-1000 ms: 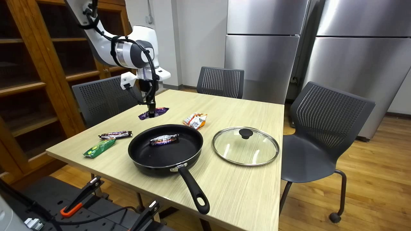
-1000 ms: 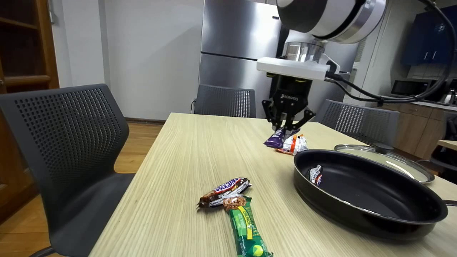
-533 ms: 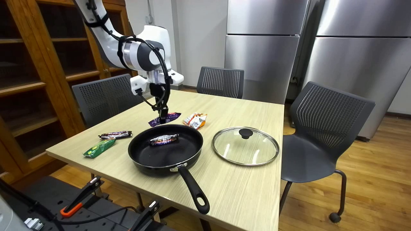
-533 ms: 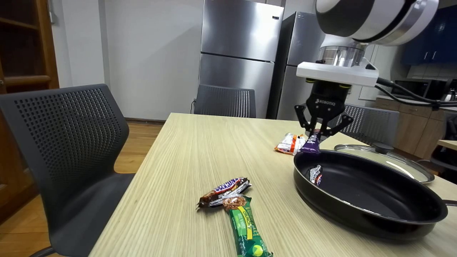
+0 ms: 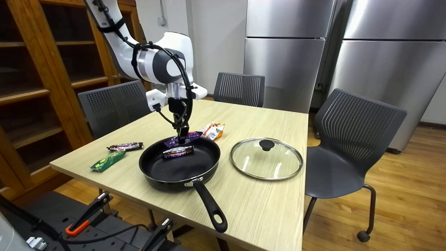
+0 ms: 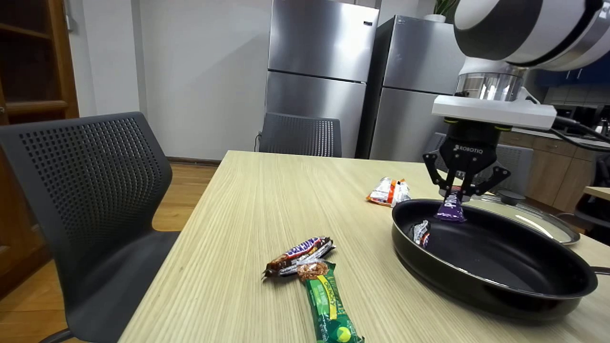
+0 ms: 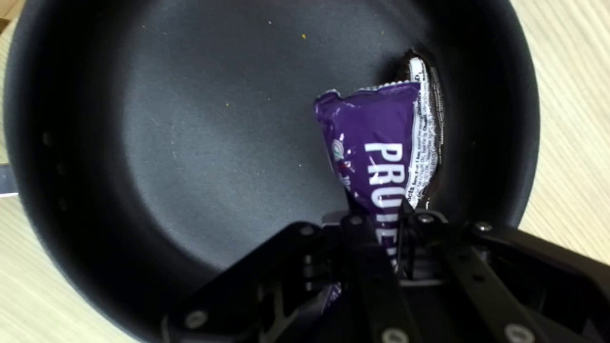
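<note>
My gripper [image 6: 456, 193] is shut on a purple "PROTEIN" bar wrapper [image 6: 450, 210], pinched across its middle. In the wrist view the wrapper's printed end [image 7: 369, 119] sticks out beyond the fingers, and its other end is mostly hidden behind the black linkage. The held wrapper hangs over the far inner side of a black frying pan [image 5: 174, 170]; whether it touches the pan, I cannot tell. Inside the pan lies a small dark and silver bar wrapper [image 5: 178, 152], partly covered by the purple one in the wrist view [image 7: 425, 143].
A white-and-orange bag [image 5: 213, 131] lies just behind the pan. A glass lid [image 5: 267, 160] with a black knob rests beside it. On the opposite side are a Snickers wrapper [image 6: 299, 256] and a green bar [image 6: 329, 305]. The pan's handle [image 5: 210, 207] reaches the table's edge.
My gripper has carried the purple wrapper from above the table, past the white-and-orange bag, to over the pan. Pan, lid and other wrappers have stayed put.
</note>
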`<state>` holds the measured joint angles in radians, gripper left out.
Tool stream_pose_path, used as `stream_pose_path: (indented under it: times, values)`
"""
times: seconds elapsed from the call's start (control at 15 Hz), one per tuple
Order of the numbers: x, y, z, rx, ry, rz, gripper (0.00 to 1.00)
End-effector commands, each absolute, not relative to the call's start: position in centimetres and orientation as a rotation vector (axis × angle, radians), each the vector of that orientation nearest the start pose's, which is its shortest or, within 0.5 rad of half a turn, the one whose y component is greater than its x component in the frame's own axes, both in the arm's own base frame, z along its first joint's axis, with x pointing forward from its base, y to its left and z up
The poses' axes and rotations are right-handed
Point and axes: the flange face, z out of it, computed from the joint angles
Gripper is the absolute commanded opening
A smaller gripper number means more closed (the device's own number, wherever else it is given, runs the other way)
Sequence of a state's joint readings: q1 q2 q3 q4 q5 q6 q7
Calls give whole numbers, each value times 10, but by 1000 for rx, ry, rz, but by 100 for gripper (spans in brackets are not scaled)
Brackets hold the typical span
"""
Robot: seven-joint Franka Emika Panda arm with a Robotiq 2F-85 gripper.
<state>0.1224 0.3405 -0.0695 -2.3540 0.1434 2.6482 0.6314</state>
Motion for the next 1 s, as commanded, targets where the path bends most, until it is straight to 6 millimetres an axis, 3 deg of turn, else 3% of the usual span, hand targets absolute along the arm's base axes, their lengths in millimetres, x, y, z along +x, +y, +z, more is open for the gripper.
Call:
stream_pose_path:
  times: [0.0,0.47,0.93]
  values:
    - [499,11,177,-2928,1038,114,4]
    - [503,6,146,-2913,1027,205,4]
    - [519,13,127,-2914,999,241,4]
